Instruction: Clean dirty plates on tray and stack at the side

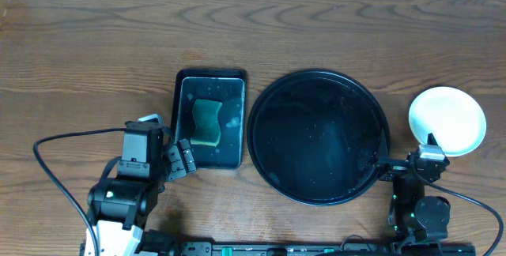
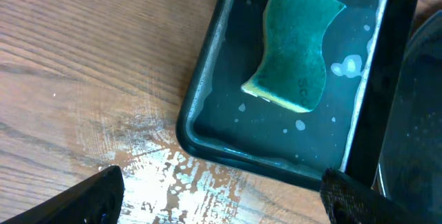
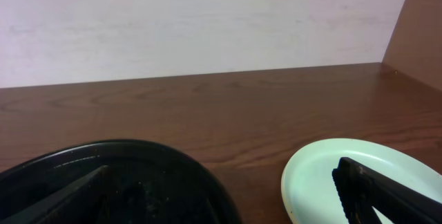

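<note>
The round black tray [image 1: 318, 136] lies mid-table, wet, with no plate on it. To its right a pale mint-white plate [image 1: 447, 120] rests on the wood; I cannot tell whether others lie under it. My right gripper [image 1: 405, 160] hangs open between tray and plate. In the right wrist view the right gripper [image 3: 224, 196] has one finger over the tray [image 3: 173, 175] and the other over the plate [image 3: 318, 175]. Empty and open, my left gripper [image 1: 180, 160] sits by the near left corner of the small tray; its wrist view shows the left gripper [image 2: 221, 200] over wet wood.
A small rectangular black tray [image 1: 186, 122] with a green sponge [image 1: 207, 122] sits left of the round tray. The left wrist view shows this small tray [image 2: 207, 106], the sponge [image 2: 293, 44] and water in it. Cables trail along the table's near edge.
</note>
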Controlling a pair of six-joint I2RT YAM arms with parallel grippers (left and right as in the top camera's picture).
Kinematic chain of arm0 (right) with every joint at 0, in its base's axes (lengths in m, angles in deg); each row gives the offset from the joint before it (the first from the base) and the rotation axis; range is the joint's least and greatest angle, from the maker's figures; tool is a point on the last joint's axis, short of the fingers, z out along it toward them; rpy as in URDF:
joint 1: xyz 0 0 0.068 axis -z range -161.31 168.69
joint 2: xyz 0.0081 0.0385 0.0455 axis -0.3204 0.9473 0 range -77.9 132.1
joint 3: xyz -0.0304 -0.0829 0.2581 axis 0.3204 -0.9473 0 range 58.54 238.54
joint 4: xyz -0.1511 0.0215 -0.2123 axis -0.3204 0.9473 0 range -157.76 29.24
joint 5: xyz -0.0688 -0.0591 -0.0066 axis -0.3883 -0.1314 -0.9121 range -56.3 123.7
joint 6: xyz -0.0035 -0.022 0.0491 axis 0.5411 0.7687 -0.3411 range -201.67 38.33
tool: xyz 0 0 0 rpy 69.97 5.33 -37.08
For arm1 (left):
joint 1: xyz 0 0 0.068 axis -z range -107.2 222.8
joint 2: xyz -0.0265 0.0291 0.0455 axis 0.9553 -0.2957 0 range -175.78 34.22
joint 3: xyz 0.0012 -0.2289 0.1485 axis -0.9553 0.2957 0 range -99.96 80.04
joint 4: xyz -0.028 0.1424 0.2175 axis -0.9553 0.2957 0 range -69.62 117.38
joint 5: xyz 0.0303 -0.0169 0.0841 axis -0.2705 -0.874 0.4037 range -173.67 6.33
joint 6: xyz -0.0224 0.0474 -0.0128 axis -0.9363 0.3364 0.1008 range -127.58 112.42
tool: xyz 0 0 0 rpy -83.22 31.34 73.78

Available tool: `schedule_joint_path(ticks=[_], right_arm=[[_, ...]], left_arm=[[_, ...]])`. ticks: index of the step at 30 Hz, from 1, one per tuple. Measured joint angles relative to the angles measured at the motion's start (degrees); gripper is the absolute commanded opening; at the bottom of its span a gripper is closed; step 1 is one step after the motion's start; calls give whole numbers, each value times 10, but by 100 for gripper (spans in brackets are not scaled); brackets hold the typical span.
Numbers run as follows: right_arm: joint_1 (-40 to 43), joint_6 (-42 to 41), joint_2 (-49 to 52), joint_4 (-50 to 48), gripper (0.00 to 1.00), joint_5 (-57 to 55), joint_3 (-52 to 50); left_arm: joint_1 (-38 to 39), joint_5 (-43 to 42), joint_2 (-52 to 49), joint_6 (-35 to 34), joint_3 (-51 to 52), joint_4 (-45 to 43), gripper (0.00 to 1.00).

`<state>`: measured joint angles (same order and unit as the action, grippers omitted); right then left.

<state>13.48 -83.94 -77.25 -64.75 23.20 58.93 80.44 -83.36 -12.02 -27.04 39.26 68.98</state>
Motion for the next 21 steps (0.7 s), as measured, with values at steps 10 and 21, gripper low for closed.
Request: schedule_joint_path(ticks=[10, 21], right_arm=[[0, 0, 0, 0, 99, 0, 0], [0, 0, 0, 0, 99, 0, 0]], left_arm=[[0, 7, 168, 0, 31, 15, 91], [-16, 16, 408, 6, 220, -163, 91]])
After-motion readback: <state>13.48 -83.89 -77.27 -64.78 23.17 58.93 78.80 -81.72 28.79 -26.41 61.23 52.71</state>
